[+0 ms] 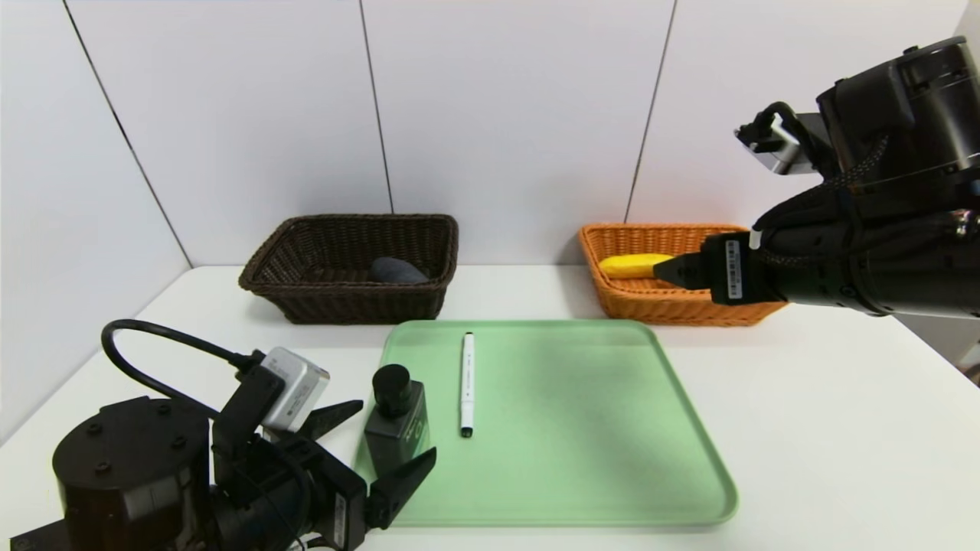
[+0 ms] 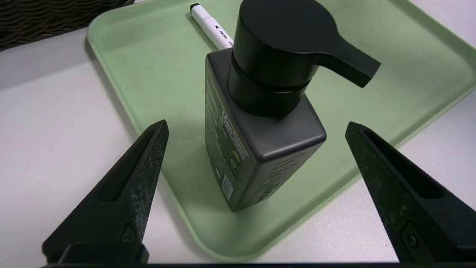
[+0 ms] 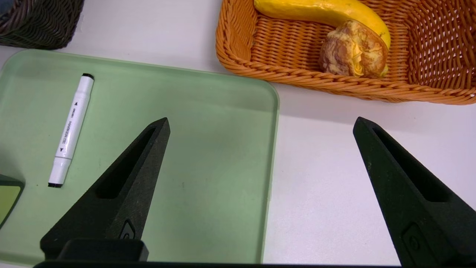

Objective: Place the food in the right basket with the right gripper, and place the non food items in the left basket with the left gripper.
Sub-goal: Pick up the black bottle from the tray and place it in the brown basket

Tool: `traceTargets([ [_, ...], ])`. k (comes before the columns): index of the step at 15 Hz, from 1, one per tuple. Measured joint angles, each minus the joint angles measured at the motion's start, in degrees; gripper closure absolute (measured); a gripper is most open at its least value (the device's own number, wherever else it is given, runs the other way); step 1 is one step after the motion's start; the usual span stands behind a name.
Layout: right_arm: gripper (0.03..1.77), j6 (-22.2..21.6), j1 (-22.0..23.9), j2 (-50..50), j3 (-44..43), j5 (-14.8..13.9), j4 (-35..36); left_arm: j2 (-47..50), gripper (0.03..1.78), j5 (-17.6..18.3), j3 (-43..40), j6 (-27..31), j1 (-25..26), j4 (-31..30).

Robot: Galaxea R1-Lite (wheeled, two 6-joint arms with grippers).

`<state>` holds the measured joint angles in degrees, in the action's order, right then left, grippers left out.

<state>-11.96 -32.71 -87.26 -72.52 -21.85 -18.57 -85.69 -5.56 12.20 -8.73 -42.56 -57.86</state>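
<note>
A squat dark bottle (image 1: 398,432) (image 2: 260,149) with a black cap stands upright at the near left corner of the green tray (image 1: 574,428). My left gripper (image 1: 396,428) (image 2: 256,124) is open, one finger on each side of the bottle, and neither touches it. The white marker pen (image 1: 467,383) (image 3: 72,128) lies on the tray beside the bottle. A rolled dark-grey cloth (image 1: 396,271) rests in the dark brown left basket (image 1: 344,302). The banana (image 1: 632,265) (image 3: 323,11) and the bread roll (image 3: 351,50) lie in the orange right basket (image 1: 651,306) (image 3: 260,70). My right gripper (image 1: 666,272) (image 3: 261,120) hangs open and empty just in front of that basket.
Both baskets stand at the back of the white table against the wall panels. The tray's right half (image 3: 186,111) holds nothing. My right arm reaches in from the right above the table.
</note>
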Motion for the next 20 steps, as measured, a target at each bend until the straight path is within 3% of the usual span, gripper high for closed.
traceTargets([
  [7,0.1,0.1,-0.1,0.4,0.7,0.0,0.0,-1.9,0.12,-0.3,0.2,0.0,-0.1,-0.6],
  [15,0.1,0.1,0.0,0.8,1.5,0.0,0.0,-8.0,0.12,-2.2,-0.1,0.3,-0.1,-10.2],
  [20,0.1,0.1,-0.1,0.8,2.0,0.1,0.1,-9.3,0.12,-2.2,-0.3,0.3,-0.1,-10.8],
])
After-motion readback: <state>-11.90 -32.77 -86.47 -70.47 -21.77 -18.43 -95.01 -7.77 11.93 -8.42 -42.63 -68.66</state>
